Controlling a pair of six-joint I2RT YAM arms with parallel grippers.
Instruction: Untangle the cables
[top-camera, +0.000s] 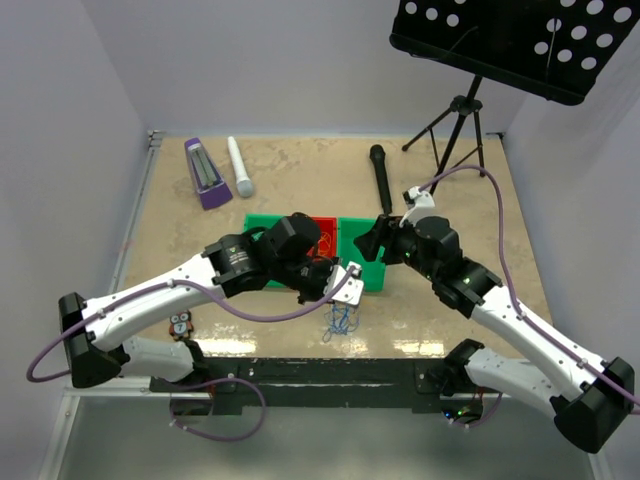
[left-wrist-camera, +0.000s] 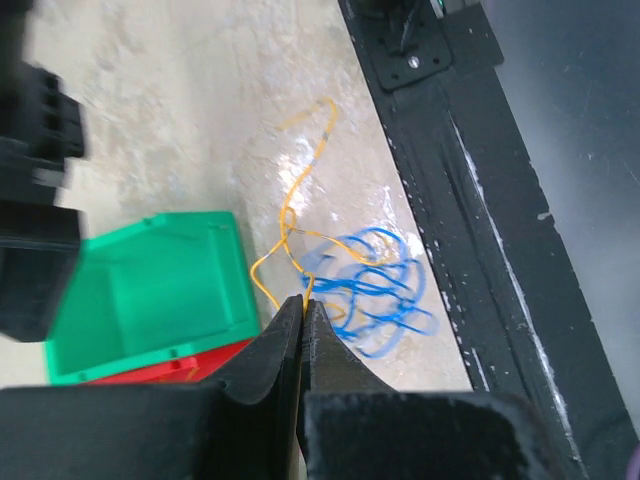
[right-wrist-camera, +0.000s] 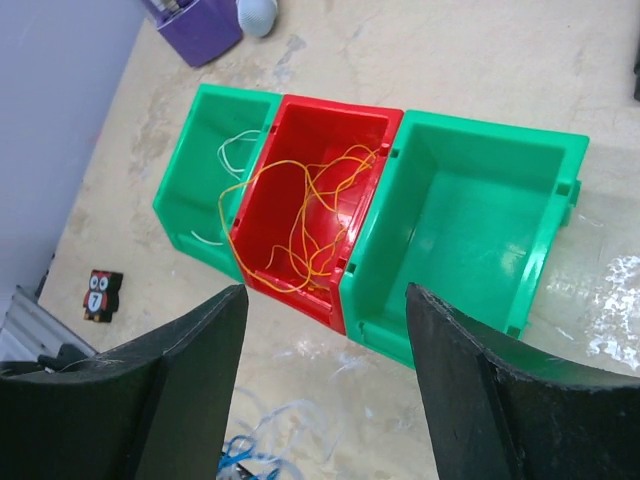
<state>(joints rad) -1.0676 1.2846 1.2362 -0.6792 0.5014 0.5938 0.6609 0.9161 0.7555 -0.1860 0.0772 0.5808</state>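
A small tangle of thin blue cables lies on the table by its near edge, seen from above as the cable tangle. An orange-yellow cable rises out of it, and my left gripper is shut on that strand just above the tangle. In the top view the left gripper hangs beside the bins. My right gripper is open and empty above the right green bin. Orange cables lie in the red bin. A white cable lies in the left green bin.
The right green bin holds nothing. At the back stand a purple box, a white cylinder, a black microphone and a music stand on a tripod. An owl card lies front left. A black rail borders the near edge.
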